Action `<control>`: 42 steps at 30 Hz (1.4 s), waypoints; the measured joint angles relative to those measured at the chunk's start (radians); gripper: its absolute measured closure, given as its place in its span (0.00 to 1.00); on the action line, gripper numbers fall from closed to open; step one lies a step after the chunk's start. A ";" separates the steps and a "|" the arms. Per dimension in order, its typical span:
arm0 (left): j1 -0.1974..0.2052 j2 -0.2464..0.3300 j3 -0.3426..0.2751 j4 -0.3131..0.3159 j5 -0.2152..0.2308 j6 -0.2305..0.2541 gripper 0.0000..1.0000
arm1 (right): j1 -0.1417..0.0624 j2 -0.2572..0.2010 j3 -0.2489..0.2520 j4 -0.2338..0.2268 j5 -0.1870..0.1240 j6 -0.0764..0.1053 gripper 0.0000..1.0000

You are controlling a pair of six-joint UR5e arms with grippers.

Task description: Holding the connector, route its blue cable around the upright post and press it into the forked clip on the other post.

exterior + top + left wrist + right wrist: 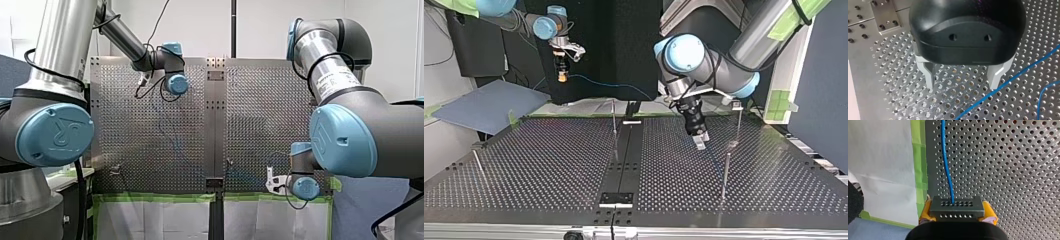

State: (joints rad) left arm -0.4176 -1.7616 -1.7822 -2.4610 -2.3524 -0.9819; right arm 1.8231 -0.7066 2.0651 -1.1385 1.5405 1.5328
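My right gripper clamps the dark connector between yellow pads near the table's green tape, blue cable running ahead over the holes, while my left gripper hangs wide open, cable beside one finger.

Blue cable ahead of my right end effector — dark grey connector, dotted with holes, between yellow pads; silver perforated desk, green tape edging.

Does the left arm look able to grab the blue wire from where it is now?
Probably yes: my left gripper has its fingers open just above the table, and the blue cable runs free close beside one finger, with nothing between.
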 joint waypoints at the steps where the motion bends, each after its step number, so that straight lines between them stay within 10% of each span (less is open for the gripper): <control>1: 0.001 0.000 0.000 0.000 0.000 -0.001 0.01 | 0.000 0.000 0.000 0.000 0.000 0.000 1.00; 42: 0.108 -0.090 0.114 -0.072 0.059 -0.009 0.01 | -0.001 0.006 0.000 0.000 -0.003 0.000 1.00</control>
State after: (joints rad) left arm -0.3093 -1.8520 -1.6684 -2.5329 -2.2937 -0.9912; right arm 1.8216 -0.7009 2.0653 -1.1388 1.5372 1.5327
